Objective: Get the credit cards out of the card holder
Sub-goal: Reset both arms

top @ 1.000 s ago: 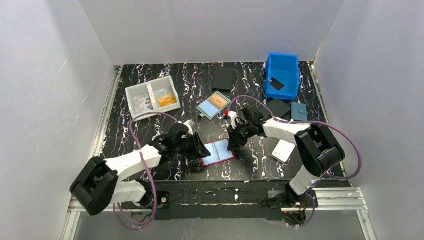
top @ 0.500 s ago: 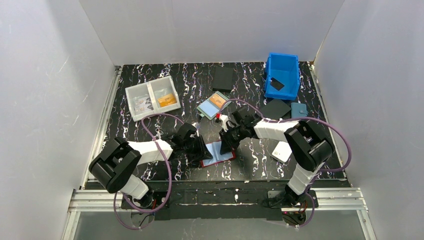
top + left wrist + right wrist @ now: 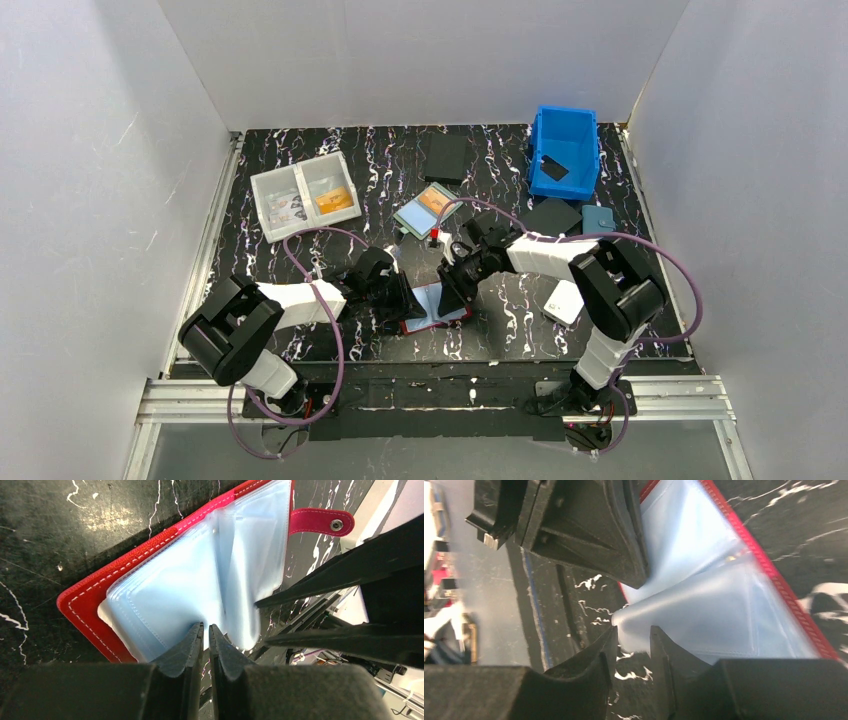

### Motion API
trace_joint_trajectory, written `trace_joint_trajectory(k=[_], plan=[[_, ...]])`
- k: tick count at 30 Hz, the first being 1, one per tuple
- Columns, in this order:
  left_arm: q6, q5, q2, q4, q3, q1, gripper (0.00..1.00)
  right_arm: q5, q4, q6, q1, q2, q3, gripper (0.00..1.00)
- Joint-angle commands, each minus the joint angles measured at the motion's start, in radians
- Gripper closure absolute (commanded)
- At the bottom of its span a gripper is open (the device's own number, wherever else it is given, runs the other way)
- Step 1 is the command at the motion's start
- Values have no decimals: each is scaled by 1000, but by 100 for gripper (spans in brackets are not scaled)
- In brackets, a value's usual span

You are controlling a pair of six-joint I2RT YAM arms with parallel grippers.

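My left gripper (image 3: 206, 630) is at the left side of the card holder (image 3: 437, 307). Its fingers are pressed almost together with only a slit between them, tips at the rim of the light-blue sleeves (image 3: 190, 585); whether a leaf is caught there I cannot tell. The card holder lies spread open on the black marbled table (image 3: 500, 335), red cover down, snap tab (image 3: 320, 522) sticking out from one edge, sleeves fanned up at the fold. My right gripper (image 3: 633, 637) is at the card holder's right side, fingers a little apart with a sleeve corner between them. I cannot pick the credit cards out from the sleeves. Right of the card holder lies a white box (image 3: 567, 300). Just beyond the card holder is a teal-framed case (image 3: 427, 210). Farther beyond are a clear divided box (image 3: 304, 195) to the left and a blue bin (image 3: 563, 150) to the right.
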Motion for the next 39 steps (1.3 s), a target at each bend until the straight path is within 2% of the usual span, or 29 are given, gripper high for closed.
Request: trace_joint_trajectory(k=[1, 4, 7, 13, 17, 19, 21, 23, 25, 27, 31, 35, 39], plan=[[23, -72, 5, -79, -42, -6, 90, 161, -147, -207, -32, -95, 68, 63], [21, -72, 12, -80, -44, -6, 90, 300, -157, -232, -34, -114, 64, 69], [21, -74, 15, -79, -45, -6, 90, 363, -158, -230, -34, -117, 60, 76], [25, -67, 18, -79, -37, -6, 90, 344, -203, -206, -22, -9, 95, 80], [32, -58, 19, -78, -32, -6, 90, 234, -188, -192, 8, 25, 90, 79], [32, -54, 18, -74, -30, -5, 89, 116, -183, -189, 24, 47, 90, 76], [32, -52, 12, -72, -30, -5, 89, -106, -224, -222, 27, 91, 110, 70], [32, -57, -3, -72, -31, -5, 88, -246, -399, -368, 26, 142, 181, 64], [36, -63, -33, -72, -33, -5, 87, -244, -560, -519, 12, 162, 242, 61], [39, -74, -79, -74, -33, -5, 85, -243, -592, -562, -30, 134, 248, 59], [61, -129, -213, -109, -30, -4, 79, -134, -520, -583, -99, -38, 199, 53], [128, -234, -366, -299, 26, -3, 72, 29, -412, -595, -136, -246, 111, 39], [160, -337, -571, -426, 15, -2, 67, 38, -356, -594, -271, -388, 50, 30]])
